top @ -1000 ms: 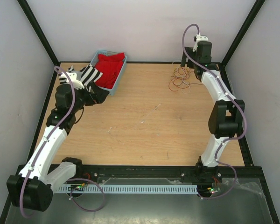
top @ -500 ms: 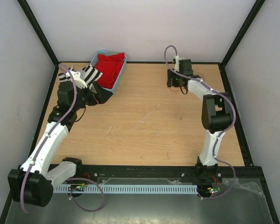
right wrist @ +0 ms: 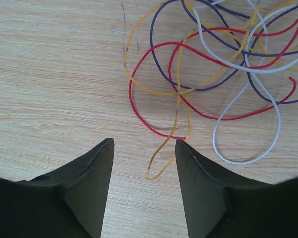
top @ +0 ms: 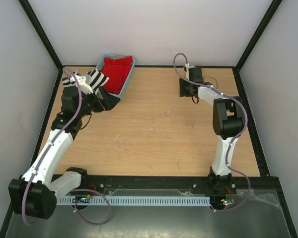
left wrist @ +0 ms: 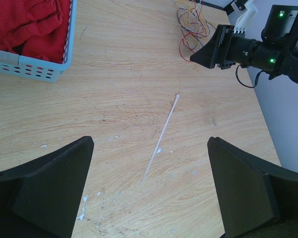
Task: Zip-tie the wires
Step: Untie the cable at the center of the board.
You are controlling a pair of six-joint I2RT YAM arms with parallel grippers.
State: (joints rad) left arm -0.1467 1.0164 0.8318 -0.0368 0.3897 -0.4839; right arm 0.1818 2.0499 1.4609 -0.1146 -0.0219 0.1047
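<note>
The wires [right wrist: 223,54] are a loose tangle of red, yellow, purple and white strands on the wooden table, at the upper right of the right wrist view. My right gripper [right wrist: 144,145] is open just above the table at the tangle's near edge. A bend of yellow wire lies between its fingers, not gripped. The wires [left wrist: 192,29] also show in the left wrist view, beside the right gripper [left wrist: 221,47]. A thin whitish zip tie [left wrist: 161,139] lies flat mid-table. My left gripper [left wrist: 150,144] is open and empty, high above it. In the top view the right arm [top: 183,88] covers the wires.
A light blue basket [top: 126,79] holding red cloth [top: 116,69] stands at the back left, next to the left gripper [top: 107,101]. It also shows in the left wrist view [left wrist: 35,69]. A striped cloth [top: 92,79] lies by it. Black frame posts stand at the corners.
My right arm has swung left from the back right corner and come down over the wires. The left arm has barely moved.
</note>
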